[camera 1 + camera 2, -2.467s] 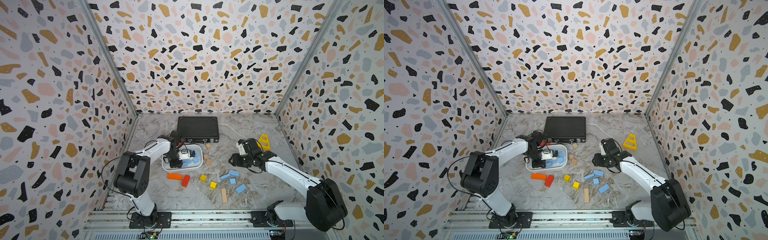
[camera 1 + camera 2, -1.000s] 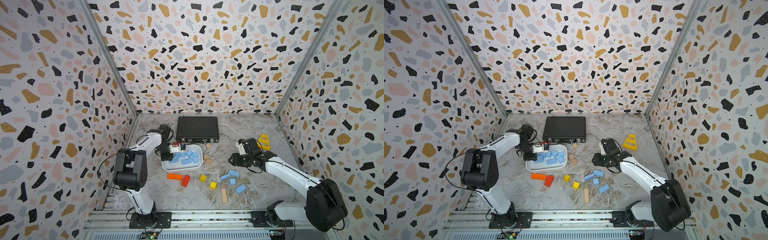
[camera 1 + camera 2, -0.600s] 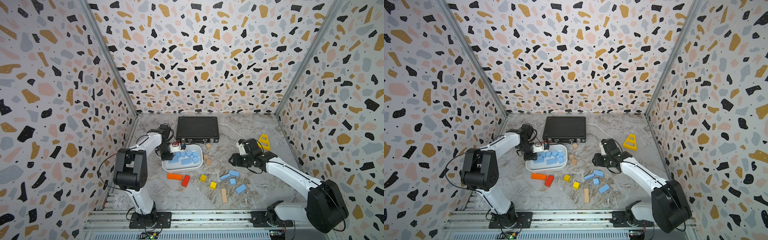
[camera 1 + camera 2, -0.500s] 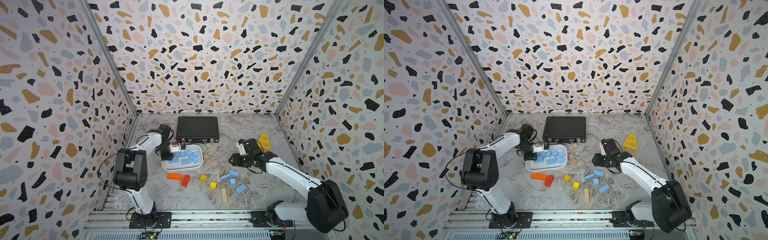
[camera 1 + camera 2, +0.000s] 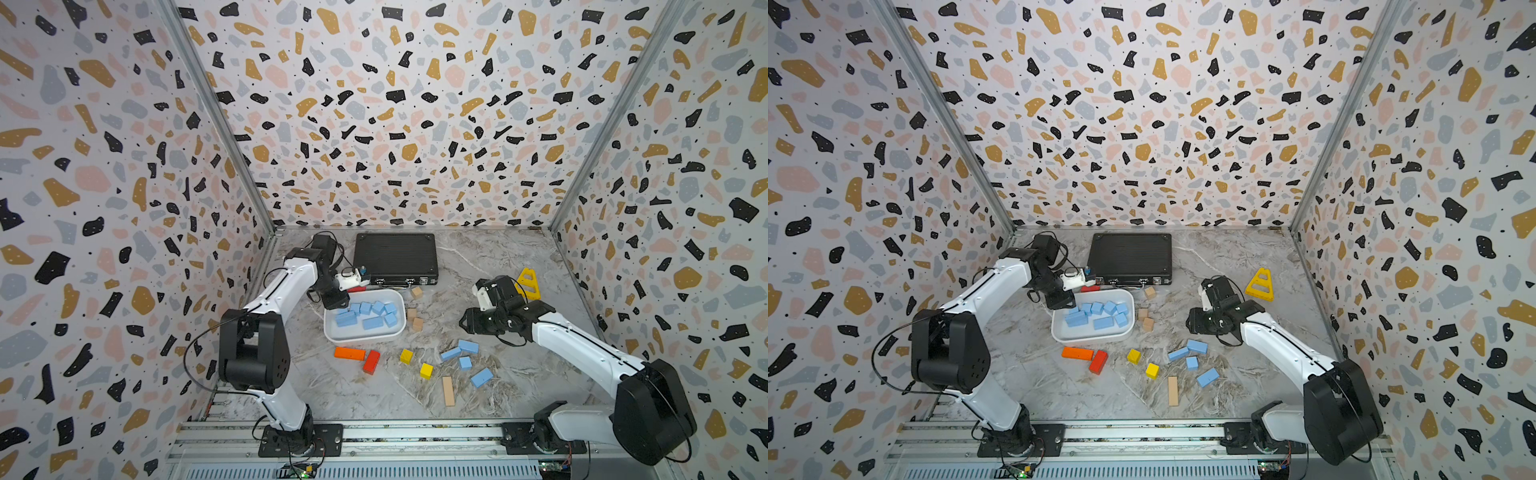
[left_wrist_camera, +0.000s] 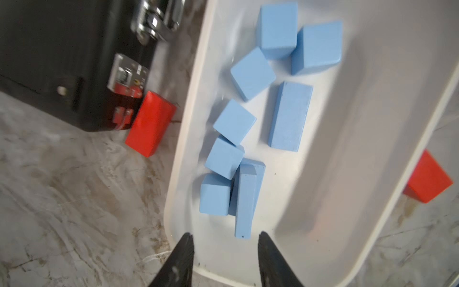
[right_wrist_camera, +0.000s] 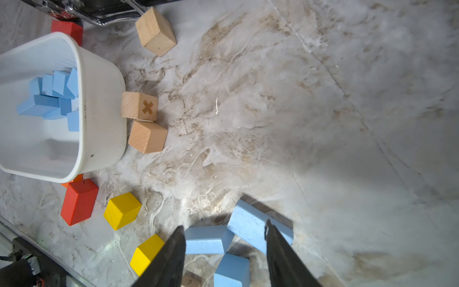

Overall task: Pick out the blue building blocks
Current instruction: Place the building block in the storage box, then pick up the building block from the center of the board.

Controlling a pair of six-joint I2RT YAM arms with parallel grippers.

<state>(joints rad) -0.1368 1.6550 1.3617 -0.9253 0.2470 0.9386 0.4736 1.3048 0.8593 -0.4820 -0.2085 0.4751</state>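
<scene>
Several blue building blocks [image 5: 370,316] [image 5: 1100,316] [image 6: 289,116] [image 7: 49,99] lie in the white tray [image 5: 365,338] [image 5: 1092,336] [image 6: 178,149] [image 7: 99,111]. My left gripper [image 5: 336,300] [image 5: 1059,302] [image 6: 225,234] hangs over the tray's back-left corner, open and holding nothing. Several more blue blocks [image 5: 467,345] [image 5: 1196,345] [image 7: 208,239] lie on the table right of the tray. My right gripper [image 5: 469,324] [image 5: 1198,324] [image 7: 224,225] hovers just above and behind them, open, with three of them showing between its fingers below.
A black case [image 5: 395,257] stands at the back, with a red block [image 6: 150,124] against it. An orange bar [image 5: 350,353], a red block [image 5: 371,361], two yellow cubes [image 5: 406,356], tan cubes [image 5: 411,313], a tan bar [image 5: 448,390] and a yellow triangle [image 5: 528,282] lie about.
My left gripper drew back from the tray's middle to its back-left corner, and its jaws have opened there over the last second. The right arm has not moved.
</scene>
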